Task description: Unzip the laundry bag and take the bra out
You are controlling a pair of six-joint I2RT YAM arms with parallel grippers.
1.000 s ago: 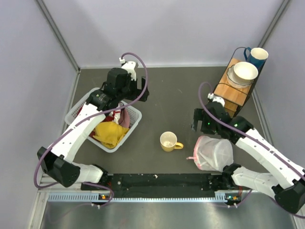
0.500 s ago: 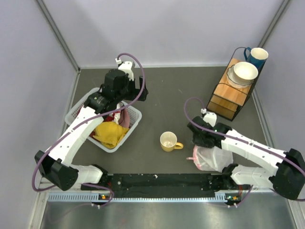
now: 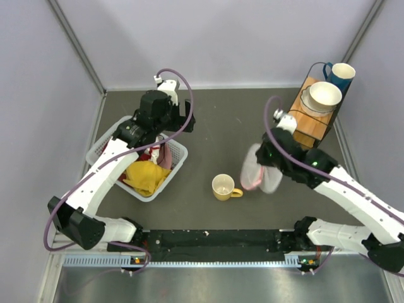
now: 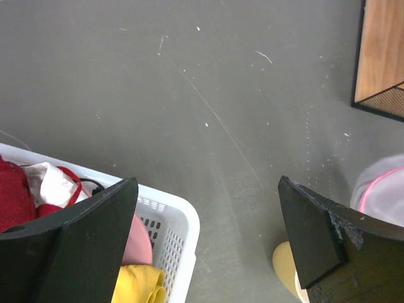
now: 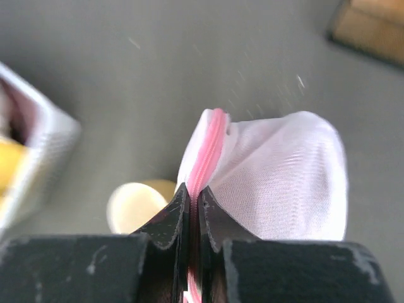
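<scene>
The laundry bag (image 3: 261, 170), white mesh with pink zipper trim, hangs lifted off the table from my right gripper (image 3: 268, 159), blurred by motion. In the right wrist view my right gripper (image 5: 193, 196) is shut on the bag's pink zipper seam, and the laundry bag (image 5: 284, 177) bulges beyond the fingertips. The bra is hidden; nothing of it shows through the mesh. My left gripper (image 4: 208, 214) hovers wide open over the table beside the basket's corner, holding nothing. The left wrist view catches an edge of the laundry bag (image 4: 382, 189) at the right.
A yellow mug (image 3: 224, 187) stands just left of the hanging bag. The white slatted basket (image 3: 178, 152) with red and yellow clothes sits at the left under my left arm. A wooden rack (image 3: 306, 123) with a bowl and a blue mug is at the back right.
My right gripper came down onto the bag, shut on its pink seam, and has lifted it up and to the left toward the mug. The left arm barely moved.
</scene>
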